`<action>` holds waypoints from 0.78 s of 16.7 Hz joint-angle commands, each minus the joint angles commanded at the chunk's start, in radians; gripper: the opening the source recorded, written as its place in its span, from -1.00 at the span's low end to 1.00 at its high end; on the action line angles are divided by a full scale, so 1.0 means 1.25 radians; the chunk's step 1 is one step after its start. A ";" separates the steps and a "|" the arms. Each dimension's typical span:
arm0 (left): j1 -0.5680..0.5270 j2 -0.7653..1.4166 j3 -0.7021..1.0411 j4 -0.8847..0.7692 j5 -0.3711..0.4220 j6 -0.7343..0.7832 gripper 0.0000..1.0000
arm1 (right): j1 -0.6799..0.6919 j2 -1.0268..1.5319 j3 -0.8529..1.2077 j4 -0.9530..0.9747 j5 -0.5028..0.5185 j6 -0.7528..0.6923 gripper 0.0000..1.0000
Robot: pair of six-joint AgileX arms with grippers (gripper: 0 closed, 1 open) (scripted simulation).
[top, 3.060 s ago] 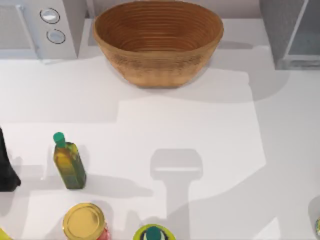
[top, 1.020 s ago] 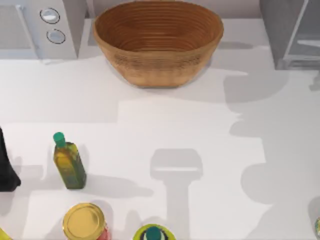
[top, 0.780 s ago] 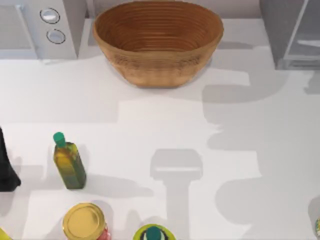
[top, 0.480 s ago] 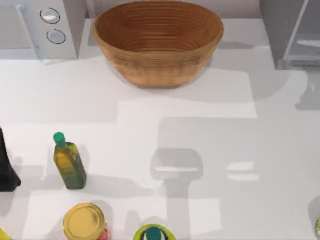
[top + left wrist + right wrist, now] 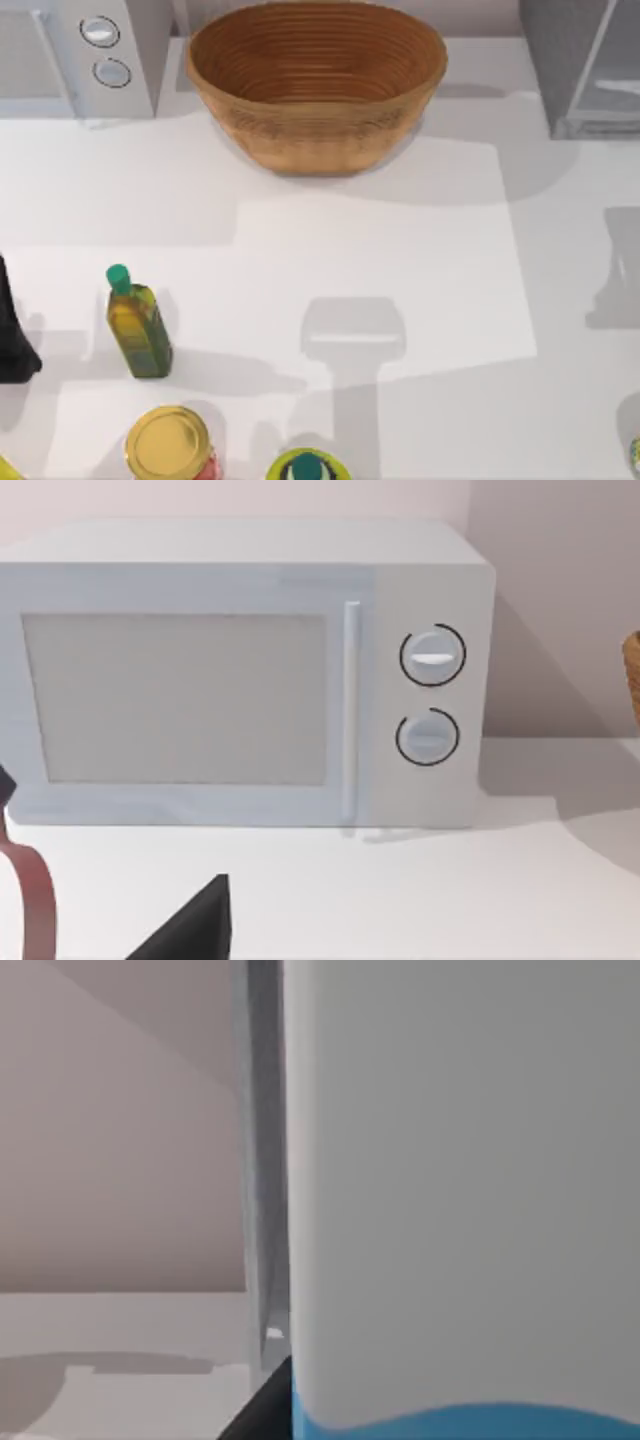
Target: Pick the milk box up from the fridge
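Note:
The milk box (image 5: 460,1210) stands very close in the right wrist view as a broad white face with a light-blue band along its base. A dark part of my right gripper (image 5: 262,1415) shows right beside the carton's edge. A thin grey edge of the fridge (image 5: 265,1160) rises next to the carton. The fridge (image 5: 560,60) is the grey speckled cabinet with a pale panel at the table's back right. My left arm (image 5: 12,335) is parked at the left edge, and its gripper (image 5: 190,930) faces the microwave.
A brown woven basket (image 5: 315,85) sits at the back middle, and a microwave (image 5: 70,55) with two knobs at the back left. An olive-oil bottle (image 5: 138,325), a yellow-lidded jar (image 5: 168,442) and a green-capped item (image 5: 306,468) stand at the front left. A red object (image 5: 30,910) lies near the left gripper.
Large shadows have swept over the right half of the table and drawn back to the right edge. The bottles, basket and left arm have not moved.

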 joint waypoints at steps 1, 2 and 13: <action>0.000 0.000 0.000 0.000 0.000 0.000 1.00 | 0.012 -0.070 -0.029 -0.041 0.010 -0.001 -1.00; 0.000 0.000 0.000 0.000 0.000 0.000 1.00 | 0.022 -0.132 -0.055 -0.078 0.020 -0.002 -1.00; 0.000 0.000 0.000 0.000 0.000 0.000 1.00 | 0.060 -0.330 -0.138 -0.205 0.054 -0.006 -1.00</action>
